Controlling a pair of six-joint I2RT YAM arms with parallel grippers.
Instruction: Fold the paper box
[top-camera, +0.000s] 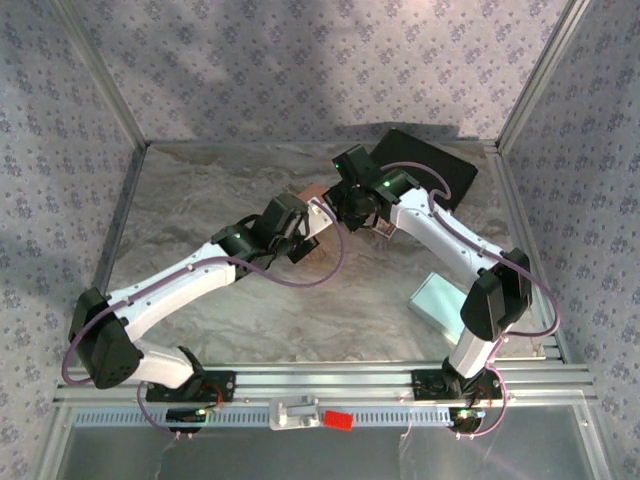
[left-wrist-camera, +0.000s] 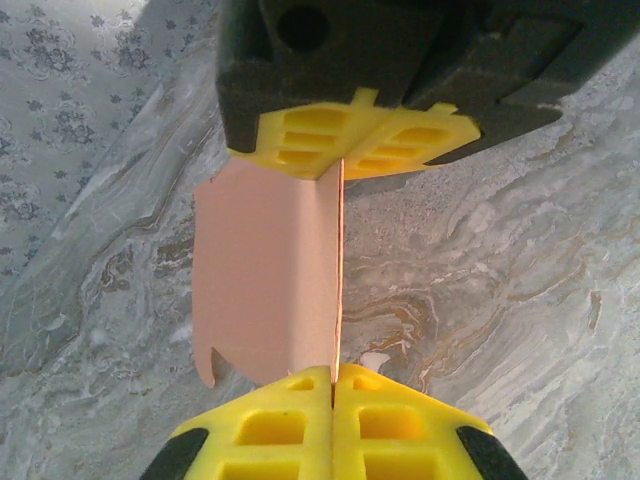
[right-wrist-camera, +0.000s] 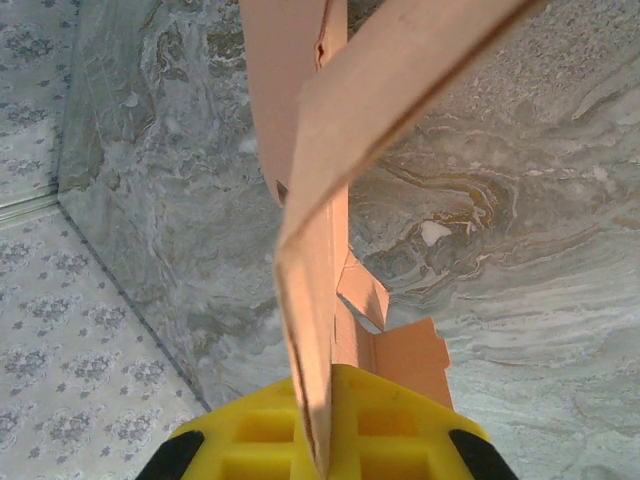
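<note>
The paper box (top-camera: 312, 192) is a pinkish-brown cardboard blank, held up off the marble table (top-camera: 220, 200) between my two grippers at mid-table. My left gripper (left-wrist-camera: 333, 372) is shut on the thin edge of an upright panel (left-wrist-camera: 265, 280), which has a folded flap and a notched corner. Opposite it, the right gripper (left-wrist-camera: 345, 150) pinches the same panel's far end. In the right wrist view, the right gripper (right-wrist-camera: 330, 378) is shut on a creased panel (right-wrist-camera: 320, 130), with small tabs (right-wrist-camera: 405, 350) sticking out beside its yellow fingers. From above, the left gripper (top-camera: 308, 225) and right gripper (top-camera: 345, 212) nearly touch.
A black flat tray (top-camera: 430, 165) lies at the back right. A pale blue sheet (top-camera: 435, 300) rests near the right arm's base. Metal frame posts and patterned walls close in the table on three sides. A red tag (top-camera: 338, 420) sits on the front rail.
</note>
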